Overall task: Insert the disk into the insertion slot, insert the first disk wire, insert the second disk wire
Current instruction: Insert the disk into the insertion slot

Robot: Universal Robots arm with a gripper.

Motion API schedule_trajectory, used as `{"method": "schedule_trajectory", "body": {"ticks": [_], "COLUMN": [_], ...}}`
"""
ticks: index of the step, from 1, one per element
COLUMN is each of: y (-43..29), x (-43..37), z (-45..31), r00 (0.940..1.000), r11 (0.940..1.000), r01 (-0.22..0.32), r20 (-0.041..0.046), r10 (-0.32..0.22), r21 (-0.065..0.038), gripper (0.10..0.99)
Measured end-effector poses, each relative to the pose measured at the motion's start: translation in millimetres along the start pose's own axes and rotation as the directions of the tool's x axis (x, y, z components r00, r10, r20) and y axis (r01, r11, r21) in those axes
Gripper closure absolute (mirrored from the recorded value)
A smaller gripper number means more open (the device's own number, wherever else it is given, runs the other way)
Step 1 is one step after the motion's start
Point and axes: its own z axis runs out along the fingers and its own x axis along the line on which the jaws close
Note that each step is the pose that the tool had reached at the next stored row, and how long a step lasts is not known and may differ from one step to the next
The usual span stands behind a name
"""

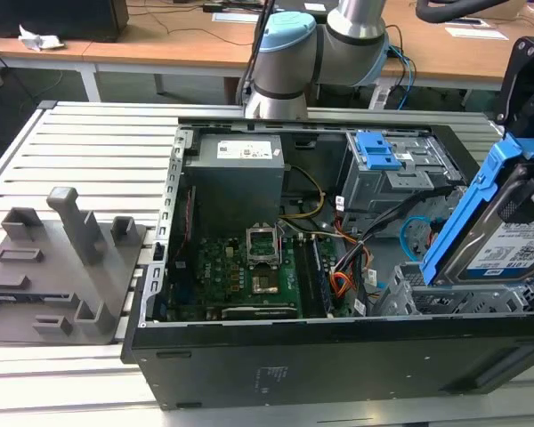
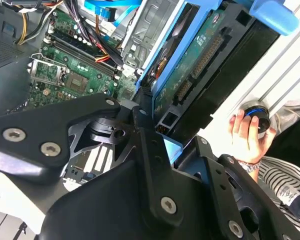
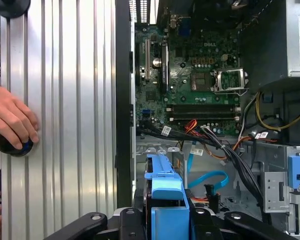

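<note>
In the exterior view the second disk wire (image 1: pixel 413 233) loops inside the open computer case (image 1: pixel 249 356), just left of the insertion slot (image 1: pixel 418 294). Further right, the gripper (image 1: pixel 520 191) has its jaws clamped on the disk (image 1: pixel 503 253), which is tilted with its lower end at the slot's top. The first wrist view adds a person's hand (image 3: pixel 10 120) resting on a black knob (image 3: pixel 12 146) on the ribbed table (image 3: pixel 75 100).

robotics lab or workshop: ribbed aluminium workbench (image 1: pixel 89 142), opened computer case (image 1: pixel 338 365) on it, grey fixture block (image 1: pixel 62 262) beside, robot arm (image 1: pixel 285 53) behind, wooden desks (image 1: pixel 160 43) trailing cables, person's hand (image 3: pixel 10 117) on black knob (image 3: pixel 12 146).
</note>
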Motion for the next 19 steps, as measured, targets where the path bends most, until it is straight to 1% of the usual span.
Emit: {"method": "schedule_trajectory", "body": {"ticks": [9,19], "y": [-0.3,-0.5], "x": [0.0,0.0], "z": [8.1,12.3], "r00": [1.0,1.0], "r11": [1.0,1.0], "r01": [0.0,0.0], "r20": [0.0,0.0], "r10": [0.0,0.0], "r21": [0.0,0.0], "gripper": [0.722,0.722]}}
